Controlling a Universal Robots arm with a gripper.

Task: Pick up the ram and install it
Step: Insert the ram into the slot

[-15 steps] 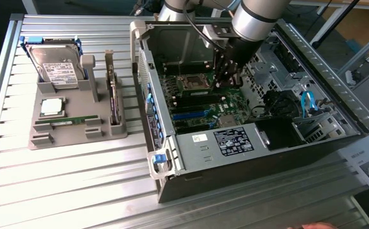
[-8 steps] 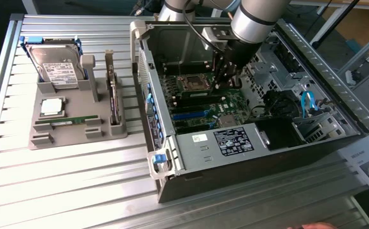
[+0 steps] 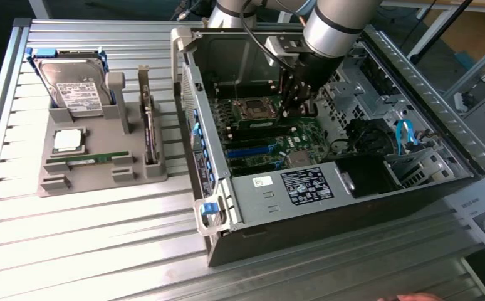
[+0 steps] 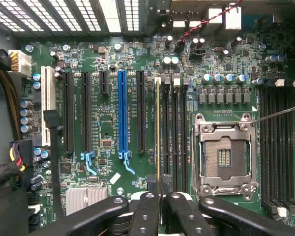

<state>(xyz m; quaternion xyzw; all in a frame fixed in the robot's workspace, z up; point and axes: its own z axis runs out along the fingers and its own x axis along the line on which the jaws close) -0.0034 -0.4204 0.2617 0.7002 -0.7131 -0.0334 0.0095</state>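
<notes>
Hanging inside the open computer case [image 3: 326, 218], the gripper [image 4: 160, 196] was clenched on the ram [image 4: 159, 128]. The ram showed edge-on as a thin, gold-edged line between the two black fingertips [image 4: 146, 211]. It lay over the row of black memory slots [image 4: 174, 123] just beside the processor socket [image 4: 225, 157] and ran parallel to them, on the socket's side towards the blue expansion slot [image 4: 122, 115]. Whether its edge touched a slot could not be told. A second bank of slots [image 4: 278, 142] lay on the socket's opposite side. Well apart from the socket, outside the case on the slatted worktop [image 3: 100, 238], a grey holder [image 3: 100, 182] carried a hard drive [image 3: 75, 91], a silver processor chip [image 3: 67, 141] and another green stick [image 3: 88, 160].
</notes>
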